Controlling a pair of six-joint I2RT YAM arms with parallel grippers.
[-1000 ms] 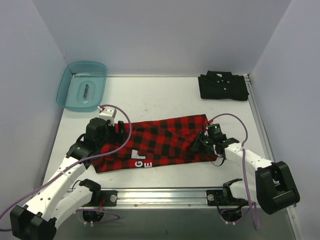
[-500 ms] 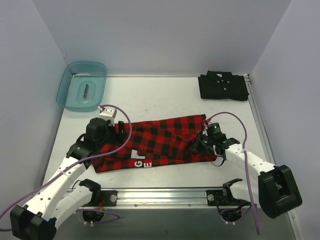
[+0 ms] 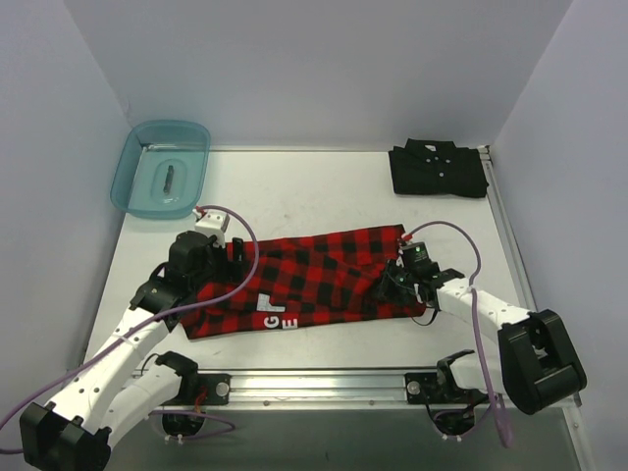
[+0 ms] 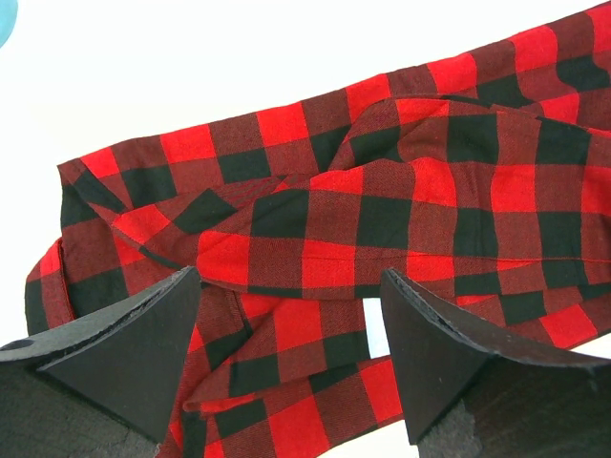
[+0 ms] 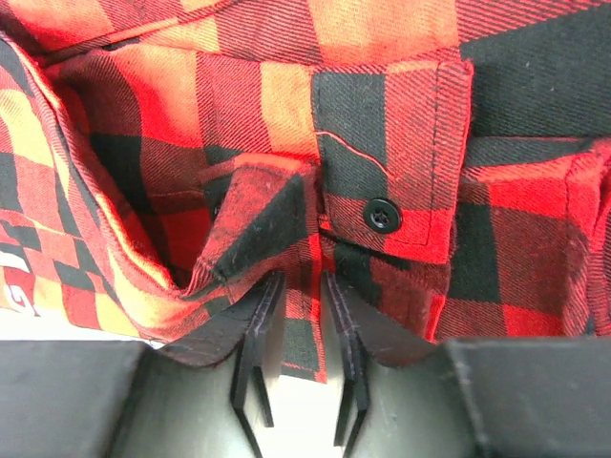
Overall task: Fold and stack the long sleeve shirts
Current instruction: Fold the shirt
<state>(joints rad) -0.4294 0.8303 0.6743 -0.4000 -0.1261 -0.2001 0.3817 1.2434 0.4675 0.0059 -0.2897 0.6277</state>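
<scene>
At the tips of your right gripper: both fingers are drawn close together, and a thin fold of the plaid shirt is between them, not yet pinched. Cloth bunches up just left of the gap. A black button on a stitched flap sits just beyond it, to the right. From the top view, this gripper is at the shirt's right end.

Your left gripper: its fingers are spread wide, with nothing clamped between them. Wrinkled plaid lies under and beyond them. The tips hang above the cloth, not touching it. From above, this gripper is over the shirt's left end.

Plaid shirt, top view: it lies as a long band running left to right across the near half of the table, rumpled at both ends. White letters show on its near edge, left of centre.

Black shirt: it lies folded, collar and small white buttons facing up, in the far right corner of the table, well apart from the plaid one.

Teal bin: it sits in the far left corner, with a small dark item inside, too small to identify.
</scene>
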